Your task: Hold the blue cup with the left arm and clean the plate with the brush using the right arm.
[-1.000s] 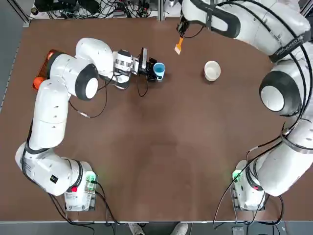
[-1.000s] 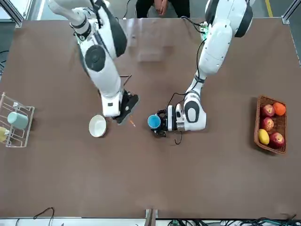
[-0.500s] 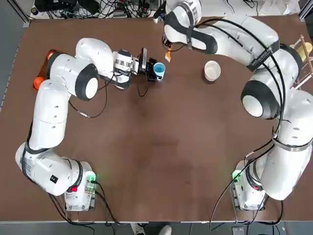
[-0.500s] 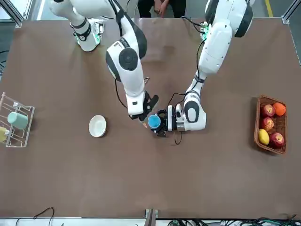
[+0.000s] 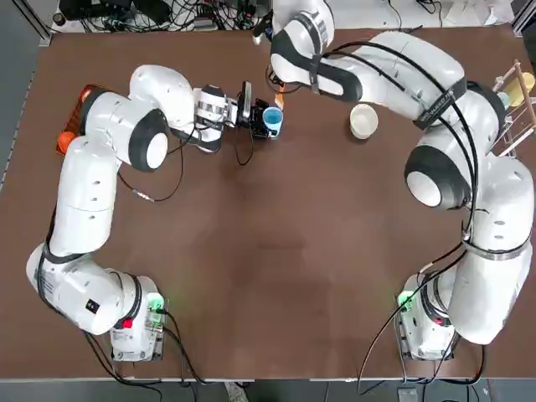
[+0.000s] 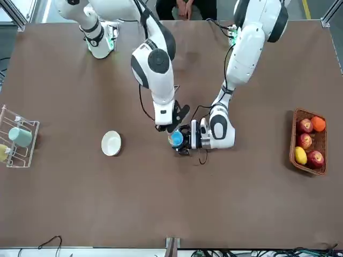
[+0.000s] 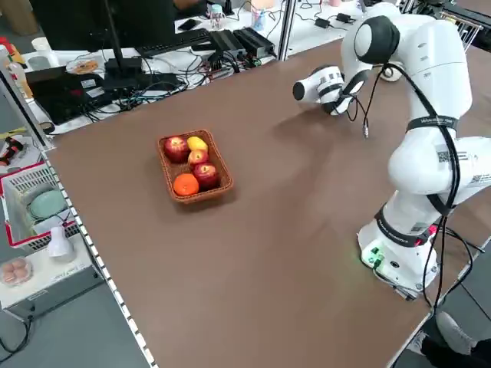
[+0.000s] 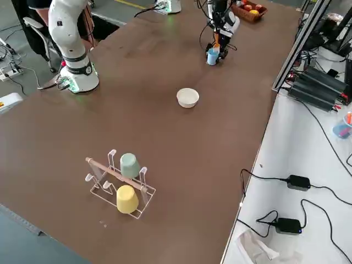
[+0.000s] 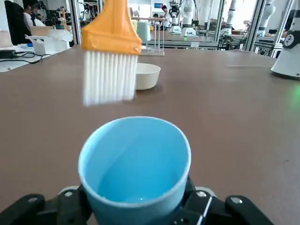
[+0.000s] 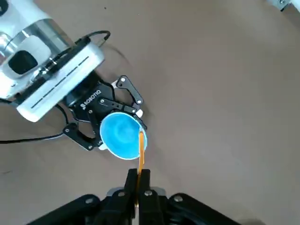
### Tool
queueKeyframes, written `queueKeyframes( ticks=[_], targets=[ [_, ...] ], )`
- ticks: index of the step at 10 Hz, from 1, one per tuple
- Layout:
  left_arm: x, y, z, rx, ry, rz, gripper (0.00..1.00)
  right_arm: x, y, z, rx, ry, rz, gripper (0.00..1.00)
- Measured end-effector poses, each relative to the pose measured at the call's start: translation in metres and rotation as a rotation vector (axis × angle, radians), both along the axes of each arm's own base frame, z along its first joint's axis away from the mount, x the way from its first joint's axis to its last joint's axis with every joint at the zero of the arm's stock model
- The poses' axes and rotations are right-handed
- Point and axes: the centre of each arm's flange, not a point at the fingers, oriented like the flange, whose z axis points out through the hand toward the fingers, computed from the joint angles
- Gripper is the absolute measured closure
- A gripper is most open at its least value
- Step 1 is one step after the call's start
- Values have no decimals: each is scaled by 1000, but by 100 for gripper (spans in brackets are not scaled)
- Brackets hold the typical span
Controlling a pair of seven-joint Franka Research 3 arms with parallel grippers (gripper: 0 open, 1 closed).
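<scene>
The blue cup [image 5: 273, 121] stands upright on the table, and my left gripper [image 5: 260, 117] is shut on it from the side. In the left wrist view the cup [image 9: 136, 161] fills the foreground between the fingers. My right gripper [image 10: 139, 181] is shut on the thin orange handle of the brush [image 10: 140, 149]. The brush [image 9: 111, 47] hangs with its white bristles pointing down, just above the cup's far rim. The plate [image 5: 363, 121], a small white dish, sits alone on the table to the right of the cup, away from both grippers.
A basket of fruit [image 6: 307, 142] sits at the table's left edge. A wire rack [image 8: 121, 184] with a green and a yellow cup stands at the right edge. Black cables [image 5: 243, 151] trail from the left wrist. A person [image 6: 185, 6] sits beyond the near edge.
My right arm has swung left, carrying the brush from near the plate to just over the blue cup. The left arm and the cup have stayed still.
</scene>
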Motion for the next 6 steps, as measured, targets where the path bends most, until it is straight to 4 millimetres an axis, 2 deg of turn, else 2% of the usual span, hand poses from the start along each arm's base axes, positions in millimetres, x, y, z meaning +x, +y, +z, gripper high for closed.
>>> queueKeyframes(
  ticks=[3, 6],
  targets=[
    [0, 0, 0, 0, 0, 0, 32, -10, 15, -8, 11, -6, -17, 96],
    [0, 0, 0, 0, 0, 1, 32, -11, 18, -21, 4, 2, -24, 96]
  ],
)
